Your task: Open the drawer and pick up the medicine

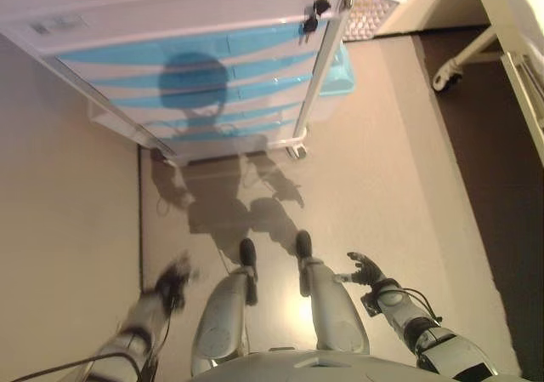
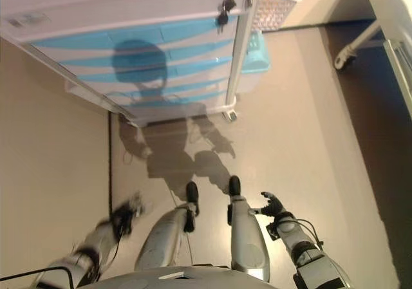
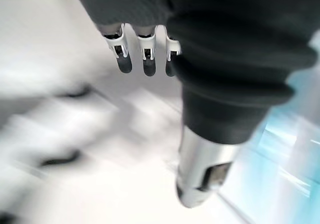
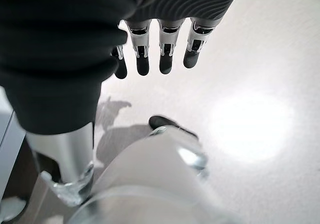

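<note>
Drawer cabinet (image 1: 204, 67): white wheeled unit with blue-fronted drawers stacked one under another, at 12 o'clock from the robot, well apart from both hands.
Drawers: all appear shut; fronts flush, no gap visible.
Drawer long axis: each front runs roughly 9 to 3 o'clock across the view, slightly slanted.
Medicine: not visible in any view; by judgement inside one of the shut drawers, which one cannot be told.
Left hand (image 1: 174, 278): low at 7 o'clock, beside the robot, holding nothing; fingers (image 3: 123, 64) hang straight and relaxed in the left wrist view.
Right hand (image 1: 365, 271): low at 5 o'clock, empty; fingers (image 4: 165, 59) extended and loose in the right wrist view, thumb apart.
Bearing of cabinet from hands: toward 12 to 1 o'clock from the left hand, toward 11 o'clock from the right hand.
Nearer hand: neither clearly; the left looks marginally closer to the cabinet's near corner.
White basket (image 1: 367, 8): at 1 o'clock, just beside the cabinet's right side, yellow item inside.
Step in hand: judged as approach, left hand's reach already begun.
</note>
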Motion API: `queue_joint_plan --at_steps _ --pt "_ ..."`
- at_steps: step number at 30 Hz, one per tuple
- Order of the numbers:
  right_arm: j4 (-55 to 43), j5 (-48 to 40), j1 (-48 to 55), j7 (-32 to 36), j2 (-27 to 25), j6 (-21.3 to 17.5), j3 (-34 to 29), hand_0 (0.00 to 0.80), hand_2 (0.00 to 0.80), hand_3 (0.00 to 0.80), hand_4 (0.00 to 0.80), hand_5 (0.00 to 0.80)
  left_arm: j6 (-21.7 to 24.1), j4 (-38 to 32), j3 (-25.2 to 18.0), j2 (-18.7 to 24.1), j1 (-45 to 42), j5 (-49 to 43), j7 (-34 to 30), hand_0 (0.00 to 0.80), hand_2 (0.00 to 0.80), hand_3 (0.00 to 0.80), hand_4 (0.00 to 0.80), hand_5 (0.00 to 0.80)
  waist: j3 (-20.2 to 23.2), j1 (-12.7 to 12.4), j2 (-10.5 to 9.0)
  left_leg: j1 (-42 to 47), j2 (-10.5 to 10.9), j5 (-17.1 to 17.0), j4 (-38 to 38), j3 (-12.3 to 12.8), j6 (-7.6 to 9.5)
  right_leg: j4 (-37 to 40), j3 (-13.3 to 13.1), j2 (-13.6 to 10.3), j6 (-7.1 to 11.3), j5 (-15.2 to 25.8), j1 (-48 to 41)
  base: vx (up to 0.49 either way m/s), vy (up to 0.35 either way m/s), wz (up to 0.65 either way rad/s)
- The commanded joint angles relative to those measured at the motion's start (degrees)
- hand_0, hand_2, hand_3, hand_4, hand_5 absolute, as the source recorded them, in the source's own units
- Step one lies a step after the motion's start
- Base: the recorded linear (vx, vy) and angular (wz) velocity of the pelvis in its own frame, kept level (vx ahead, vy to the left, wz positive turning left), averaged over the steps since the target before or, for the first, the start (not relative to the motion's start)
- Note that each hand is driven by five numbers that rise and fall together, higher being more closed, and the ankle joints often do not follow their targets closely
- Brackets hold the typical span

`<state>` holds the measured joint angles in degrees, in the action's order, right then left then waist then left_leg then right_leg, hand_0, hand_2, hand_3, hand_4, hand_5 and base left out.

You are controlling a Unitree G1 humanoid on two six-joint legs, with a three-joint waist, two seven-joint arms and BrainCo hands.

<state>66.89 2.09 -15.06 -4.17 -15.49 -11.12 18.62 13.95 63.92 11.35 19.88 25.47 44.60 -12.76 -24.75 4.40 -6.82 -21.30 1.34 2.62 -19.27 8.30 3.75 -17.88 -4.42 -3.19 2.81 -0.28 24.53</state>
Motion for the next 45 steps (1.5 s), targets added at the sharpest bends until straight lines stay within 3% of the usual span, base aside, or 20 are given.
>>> queue_joint_plan --at_steps 1,9,11,23,27,32,33,34,35,39,41,45 --pt "-1.3 -2.3 3.0 -1.0 -3.8 -0.5 3.2 0.0 0.0 0.0 0.0 0.0 3.7 -3.2 -4.1 -1.0 6.7 10.8 -3.0 0.0 0.0 0.0 0.0 0.0 1.0 2.8 1.94 -4.3 0.4 7.7 -9.4 -0.3 1.4 -4.3 -0.1 2.0 -1.12 0.5 3.7 -0.019 0.038 -0.19" --pt "-2.0 -3.8 6.4 -1.4 -3.5 -3.6 3.9 0.0 0.0 0.0 0.0 0.0 5.2 -7.4 -7.3 4.5 18.8 27.8 -8.3 0.0 0.0 0.0 0.0 0.0 -0.3 5.4 -0.3 -9.1 -0.1 11.9 -16.3 0.8 1.74 -5.0 -1.7 3.0 -1.25 1.3 7.1 0.013 0.015 -0.33" --pt "-2.2 -3.8 7.2 -1.6 -3.4 -4.1 4.1 0.0 0.0 0.0 0.0 0.0 6.4 -8.4 -7.6 4.9 20.6 31.3 -9.7 0.0 0.0 0.0 0.0 0.0 -0.4 5.8 -0.24 -9.0 -0.3 14.6 -17.8 0.5 1.61 -5.4 -2.1 3.4 -1.01 0.0 6.9 0.114 0.033 -0.04" --pt "-3.0 -4.5 9.1 -0.9 -3.5 -6.3 5.9 0.0 0.0 0.0 0.0 0.0 7.4 -9.8 -9.6 9.9 31.6 50.1 -16.4 0.0 0.0 0.0 0.0 0.0 -1.0 7.9 -2.07 -10.3 -1.1 18.1 -22.3 1.1 1.97 -4.9 -3.4 4.0 -0.8 1.1 7.5 0.03 -0.008 -0.05" --pt "-2.5 -4.3 9.7 -0.6 -3.2 -6.9 6.5 0.0 0.0 0.0 0.0 0.0 7.3 -11.9 -10.5 10.6 34.0 59.0 -23.2 0.0 0.0 0.0 0.0 0.0 -1.0 8.1 -2.49 -10.4 -1.2 18.7 -22.9 1.1 2.03 -4.7 -3.7 4.3 -0.8 1.2 7.3 0.018 -0.03 -0.08" --pt "-2.0 -4.2 10.5 -0.7 -2.6 -7.4 8.0 0.0 0.0 0.0 0.0 0.0 8.2 -17.5 -10.6 11.1 36.2 68.4 -37.9 0.0 0.0 0.0 0.0 0.0 -1.0 7.7 -3.35 -9.9 -0.9 19.1 -22.8 0.6 2.15 -4.2 -3.7 4.7 -0.79 1.2 6.2 0.02 -0.059 -0.02" --pt "-2.0 -4.2 10.5 -0.7 -2.6 -7.4 8.3 0.0 0.0 0.0 0.0 0.0 9.1 -18.8 -10.1 11.0 36.6 68.4 -41.6 0.329 0.329 0.329 0.329 0.329 -1.0 7.7 -3.5 -9.7 -0.9 19.0 -22.6 0.5 2.15 -4.0 -3.6 4.8 -0.81 1.3 5.9 0.007 -0.054 -0.01" --pt "-2.1 -4.1 10.6 -0.6 -2.6 -7.2 8.3 0.0 0.0 0.0 0.0 0.0 9.6 -19.9 -9.8 11.0 36.7 68.4 -43.0 0.489 0.489 0.489 0.489 0.489 -1.1 7.5 -3.59 -9.5 -0.7 18.9 -22.3 0.4 2.15 -3.8 -3.7 4.9 -0.84 1.3 5.7 0.003 -0.052 -0.02" --pt "-2.3 -4.0 10.6 -0.6 -2.6 -7.1 8.5 0.0 0.0 0.0 0.0 0.0 10.9 -21.6 -9.0 10.9 36.9 68.4 -45.2 0.8 0.8 0.8 0.8 0.8 -1.2 7.4 -3.65 -9.3 -0.6 18.8 -22.0 0.2 2.19 -3.6 -3.7 5.0 -0.87 1.3 5.4 -0.003 -0.048 -0.02" --pt "-2.8 -3.6 10.8 -0.5 -2.6 -6.5 8.6 0.0 0.0 0.0 0.0 0.0 13.3 -26.5 -6.3 11.4 37.0 68.0 -52.9 0.8 0.8 0.8 0.8 0.8 -1.6 6.5 -3.6 -8.4 -0.3 18.3 -20.8 -0.7 2.35 -3.1 -3.5 5.1 -0.92 1.3 4.1 -0.013 -0.058 -0.01" --pt "-3.2 -3.2 10.7 -0.8 -2.6 -6.1 8.7 0.0 0.0 0.0 0.0 0.0 13.2 -29.1 -5.5 11.7 36.7 65.7 -54.5 0.8 0.8 0.8 0.8 0.8 -2.0 6.1 -4.02 -8.3 0.0 16.1 -19.7 -0.5 2.36 -2.0 -3.3 4.7 -1.07 2.7 3.5 -0.116 -0.102 0.09" --pt "-4.5 -3.1 10.3 -1.0 -2.7 -4.7 8.4 0.0 0.0 0.0 0.0 0.0 10.5 -35.1 -4.6 11.6 34.0 56.5 -53.2 0.8 0.8 0.8 0.8 0.8 -2.3 4.5 -3.5 -6.3 0.9 14.5 -16.5 -1.8 2.21 -0.5 -3.0 4.3 -1.21 2.6 1.2 -0.053 -0.072 0.13"
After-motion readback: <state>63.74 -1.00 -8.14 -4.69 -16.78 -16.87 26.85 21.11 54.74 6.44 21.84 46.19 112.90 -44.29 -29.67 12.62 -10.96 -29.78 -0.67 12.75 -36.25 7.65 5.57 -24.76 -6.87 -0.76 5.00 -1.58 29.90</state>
